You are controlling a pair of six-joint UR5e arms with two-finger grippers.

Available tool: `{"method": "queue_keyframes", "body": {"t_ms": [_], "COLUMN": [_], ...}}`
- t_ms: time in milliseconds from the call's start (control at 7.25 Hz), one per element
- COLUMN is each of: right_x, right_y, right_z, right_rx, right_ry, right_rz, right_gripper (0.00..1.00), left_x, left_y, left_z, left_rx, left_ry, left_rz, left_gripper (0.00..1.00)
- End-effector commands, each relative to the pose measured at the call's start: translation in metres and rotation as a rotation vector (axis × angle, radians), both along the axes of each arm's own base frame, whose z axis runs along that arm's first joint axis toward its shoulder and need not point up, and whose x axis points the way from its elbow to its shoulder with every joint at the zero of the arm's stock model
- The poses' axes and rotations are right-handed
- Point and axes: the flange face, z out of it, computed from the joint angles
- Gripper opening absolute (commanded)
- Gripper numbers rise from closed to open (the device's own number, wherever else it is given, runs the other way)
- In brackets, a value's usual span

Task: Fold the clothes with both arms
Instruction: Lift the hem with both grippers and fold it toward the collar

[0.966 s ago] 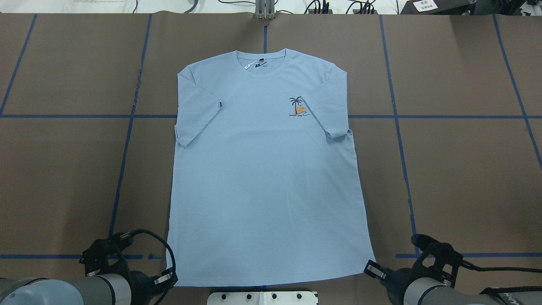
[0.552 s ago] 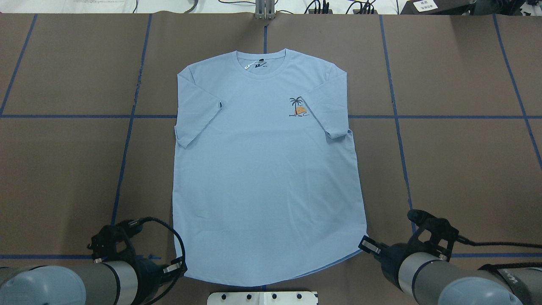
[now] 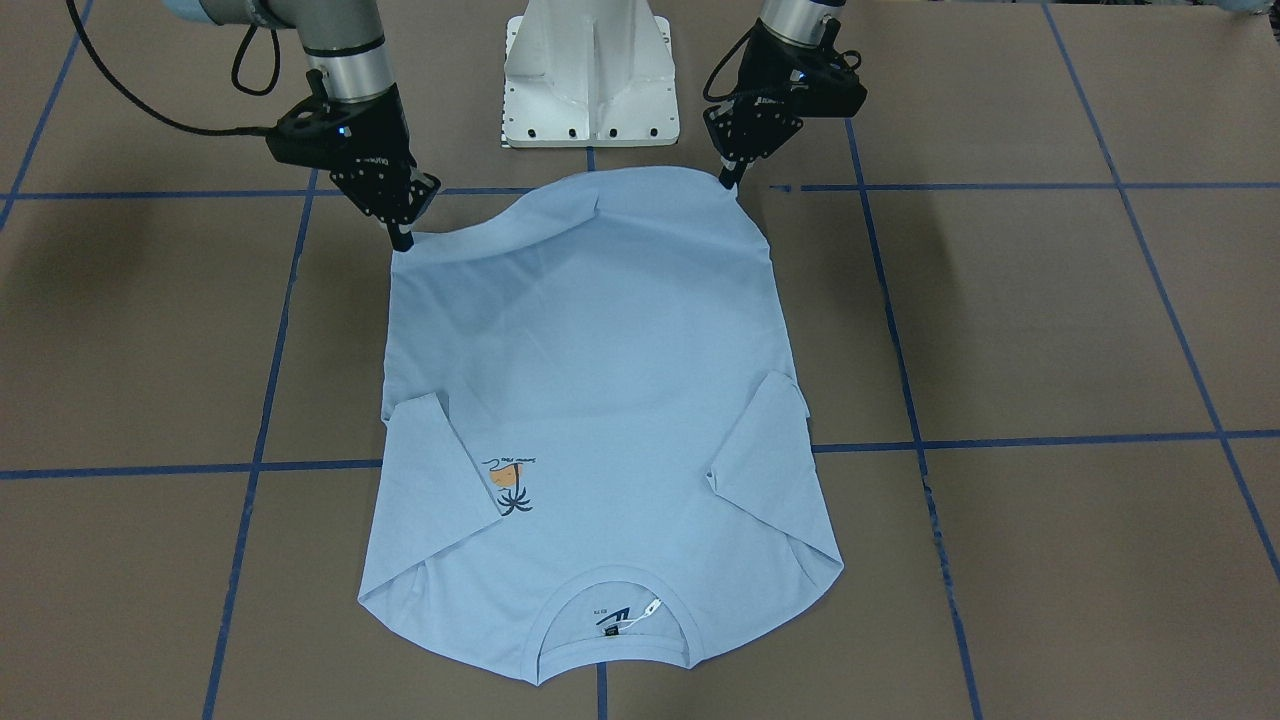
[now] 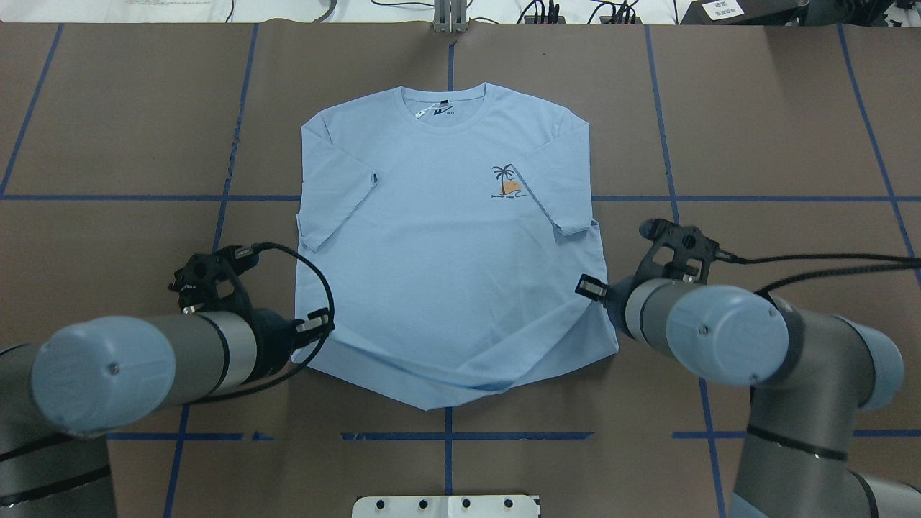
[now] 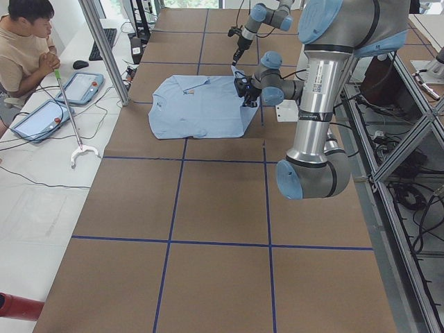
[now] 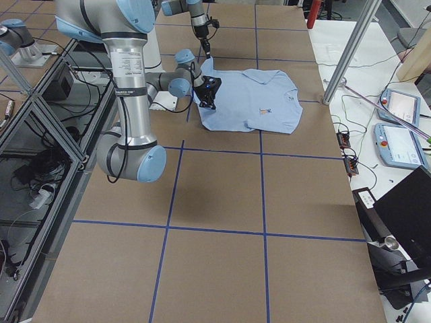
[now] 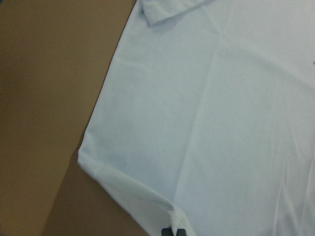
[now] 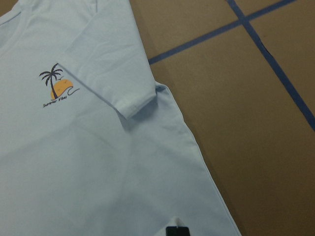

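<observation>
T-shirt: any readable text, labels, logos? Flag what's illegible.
Nothing on the T-shirt reads with certainty.
Chest print: one script line under the palm and sun, too blurred to quote.
Neck label: white mark on dark, too small to read.
Hang tag: white, too small to show any print.

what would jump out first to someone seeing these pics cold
A light blue T-shirt lies chest-up in the middle of the brown table, collar away from the robot. The left gripper and right gripper each pinch a hem corner, lifted off the table with the hem sagging between them. A small palm-and-sun print marks the chest on the robot's right side.
</observation>
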Motion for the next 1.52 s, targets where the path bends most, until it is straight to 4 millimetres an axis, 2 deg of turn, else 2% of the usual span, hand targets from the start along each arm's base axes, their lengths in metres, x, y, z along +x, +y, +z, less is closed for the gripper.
{"method": "queue_keyframes", "body": {"t_ms": [0, 138, 276, 552, 690, 828, 966, 1103, 1379], "right_x": [0.004, 0.001, -0.009, -0.02, -0.018, -0.028, -0.05, -0.058, -0.06], "right_y": [-0.098, -0.135, -0.166, -0.23, -0.256, -0.273, -0.293, -0.301, -0.305], "right_z": [-0.002, 0.004, 0.009, 0.005, 0.028, 0.036, 0.024, 0.027, 0.037], "right_rx": [0.034, 0.042, 0.036, 0.028, 0.042, 0.051, 0.039, 0.024, 0.027], "right_ry": [0.07, 0.117, 0.155, 0.192, 0.187, 0.174, 0.186, 0.202, 0.206], "right_rz": [0.013, 0.021, 0.029, 0.055, 0.062, 0.072, 0.07, 0.069, 0.063], "right_gripper": [0.0, 0.0, 0.0, 0.0, 0.0, 0.0, 0.0, 0.0, 0.0], "left_x": [0.015, 0.017, 0.008, -0.003, -0.001, 0.003, 0.007, 0.01, 0.023], "left_y": [-0.102, -0.141, -0.178, -0.241, -0.257, -0.269, -0.278, -0.281, -0.295], "left_z": [0.022, 0.049, 0.071, 0.085, 0.09, 0.1, 0.106, 0.104, 0.11], "left_rx": [0.029, 0.048, 0.091, 0.128, 0.13, 0.143, 0.151, 0.152, 0.146], "left_ry": [-0.099, -0.106, -0.113, -0.183, -0.194, -0.177, -0.17, -0.171, -0.18], "left_rz": [-0.11, -0.126, -0.158, -0.198, -0.209, -0.222, -0.228, -0.231, -0.232], "left_gripper": [0.0, 0.0, 0.0, 0.0, 0.0, 0.0, 0.0, 0.0, 0.0]}}
